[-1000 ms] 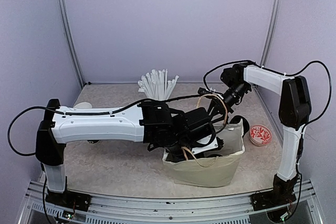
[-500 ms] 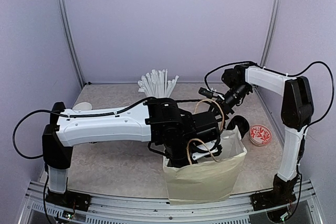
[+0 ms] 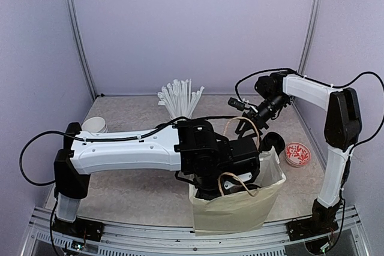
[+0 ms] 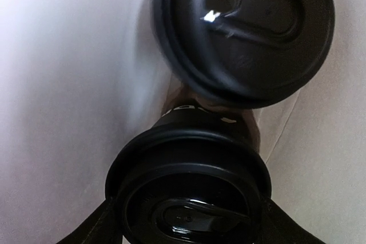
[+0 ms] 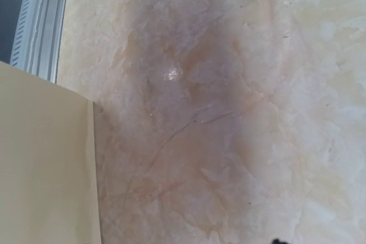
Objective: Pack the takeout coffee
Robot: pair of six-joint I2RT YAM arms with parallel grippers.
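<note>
Lavender walls are closing in a beige marbled surface (image 3: pixel 138 191), and a tan paper bag (image 3: pixel 234 211) is standing upright near its front edge. I am reaching my left arm down into that bag, so the left gripper's fingers are showing only in its own wrist view. Its fingers (image 4: pixel 86 230) are sitting on either side of the second cup (image 4: pixel 189 195), a black lidded one, and appear to be touching the lid's rim. I am judging the gripper to be opening around it rather than closed on it. Just beyond it, against the bag's pale inner wall, the first cup (image 4: pixel 246 27) is lying tilted with its lid on, blurred but plainly inside.

My right gripper (image 3: pixel 245 115) is hanging open behind the bag, holding nothing. Its fingers are not showing in the right wrist view.

By my reckoning the packing is nearing its end: one coffee is in and the other is going in. What is remaining is to settle the second cup on the bag's floor, finish letting go, and draw the left arm out. A dark round thing (image 3: pixel 275 142) is sitting just behind the bag, too hidden for me to say whether it is another cup. Some straws (image 3: pixel 180 97) and a red patterned dish (image 3: pixel 298 154) are standing apart from the bag.
</note>
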